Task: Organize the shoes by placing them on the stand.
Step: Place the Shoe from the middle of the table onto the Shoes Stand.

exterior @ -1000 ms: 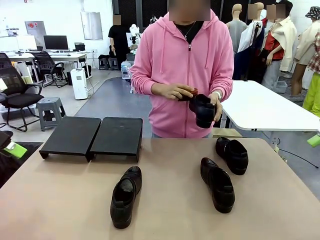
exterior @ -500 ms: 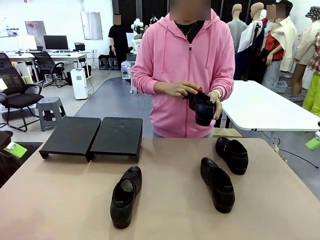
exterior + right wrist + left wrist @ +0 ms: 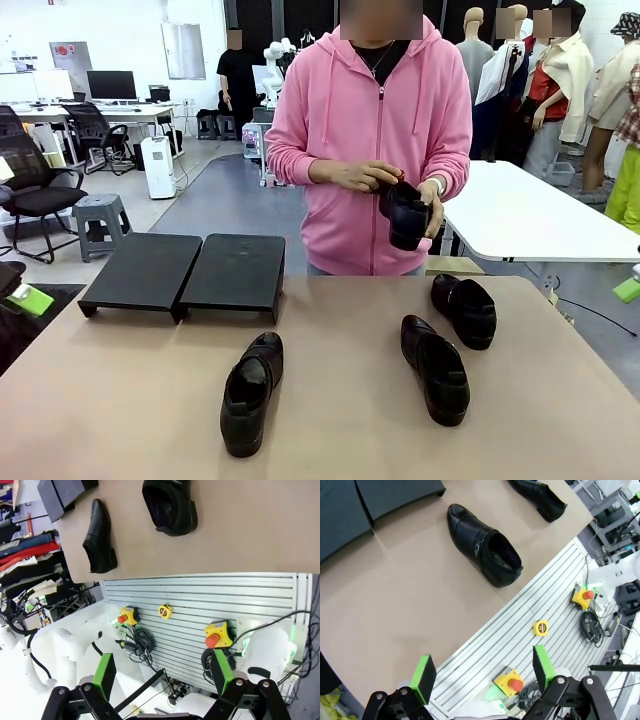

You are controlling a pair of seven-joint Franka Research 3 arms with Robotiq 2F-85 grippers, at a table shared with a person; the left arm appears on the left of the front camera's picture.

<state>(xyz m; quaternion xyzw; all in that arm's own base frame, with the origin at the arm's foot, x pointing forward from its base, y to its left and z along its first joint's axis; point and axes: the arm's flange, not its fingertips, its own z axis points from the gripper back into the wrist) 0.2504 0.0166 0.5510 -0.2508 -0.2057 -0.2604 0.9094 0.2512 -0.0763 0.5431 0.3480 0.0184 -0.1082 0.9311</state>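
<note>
no shoe is gripped yet: the left fingers point(image 3: 424, 677) and right fingers point(image 3: 104, 676) are spread wide, empty, held back past the near edge of the bench point(image 3: 330, 445). the near-left shoe point(image 3: 250, 392), closest to the stand point(image 3: 150, 275), is probably best taken first. it should be pinched at the rim of its opening, lifted level and set flat, with room left for its pair. both platforms are bare. a middle shoe point(image 3: 436, 368) and a far-right shoe point(image 3: 466, 310) lie on the bench. a fourth shoe point(image 3: 407, 213) is held in the person's hands point(image 3: 350, 180).
</note>
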